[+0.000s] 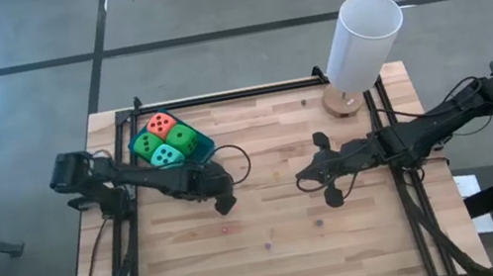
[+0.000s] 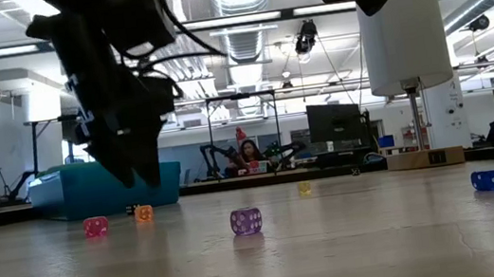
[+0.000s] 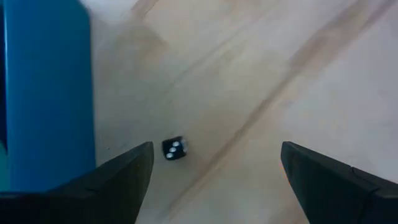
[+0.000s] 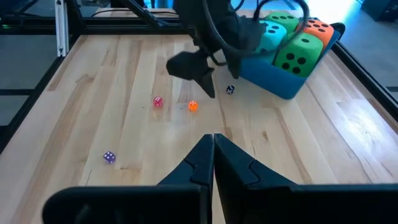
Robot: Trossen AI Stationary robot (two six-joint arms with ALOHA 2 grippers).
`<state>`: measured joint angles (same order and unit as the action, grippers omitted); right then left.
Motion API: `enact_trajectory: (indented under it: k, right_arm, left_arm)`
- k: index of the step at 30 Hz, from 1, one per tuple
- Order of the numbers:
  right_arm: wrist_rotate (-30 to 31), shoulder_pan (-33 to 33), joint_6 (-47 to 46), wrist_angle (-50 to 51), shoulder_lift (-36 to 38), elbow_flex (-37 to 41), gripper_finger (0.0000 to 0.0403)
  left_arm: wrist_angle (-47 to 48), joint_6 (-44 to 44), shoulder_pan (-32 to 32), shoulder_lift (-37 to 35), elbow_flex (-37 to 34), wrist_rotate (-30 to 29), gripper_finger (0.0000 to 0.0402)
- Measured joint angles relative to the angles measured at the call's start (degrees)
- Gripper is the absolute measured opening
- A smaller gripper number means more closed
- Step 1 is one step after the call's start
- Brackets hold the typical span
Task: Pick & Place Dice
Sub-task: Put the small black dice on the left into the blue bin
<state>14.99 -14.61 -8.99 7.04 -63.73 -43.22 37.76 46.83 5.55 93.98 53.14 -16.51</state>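
My left gripper [image 1: 224, 200] hangs over the wood just below and right of the blue tray [image 1: 205, 149], which sits in the upper left of the high view. Its fingers are spread wide and hold nothing.

The four soft dice are already in that tray, packed together: the orange-red die [image 1: 160, 124], two green dice [image 1: 183, 138] and the teal die [image 1: 165, 156].

What lies under my hand is a small black die [image 3: 175, 149] on the bare table. In my left wrist view it sits in the gap between my fingers, but well off centre. It is close to the finger on the tray's side and far from the other, and the tray's wall is just beside that finger.

I judge that the coming move turns on this offset. I should shift toward the tray wall to centre the die before I come down. It is a cube, so no axis needs matching.

My right gripper [image 4: 213, 140] waits at centre right of the high view, fingers pressed together, much farther from this die.
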Motion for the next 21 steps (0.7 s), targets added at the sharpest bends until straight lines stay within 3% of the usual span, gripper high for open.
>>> enact_trajectory:
  k: [6, 21]
  right_arm:
    - [0.0, 0.0, 0.0, -0.04, 0.0, 0.0, 0.0008]
    - [0.02, 0.0, 0.0, -0.04, 0.0, 0.02, 0.0008]
  left_arm:
    - [6.04, 3.46, -1.01, 4.29, 3.18, -0.13, 0.0333]
    - [4.19, 8.01, -3.35, 4.75, 2.62, -0.12, 0.024]
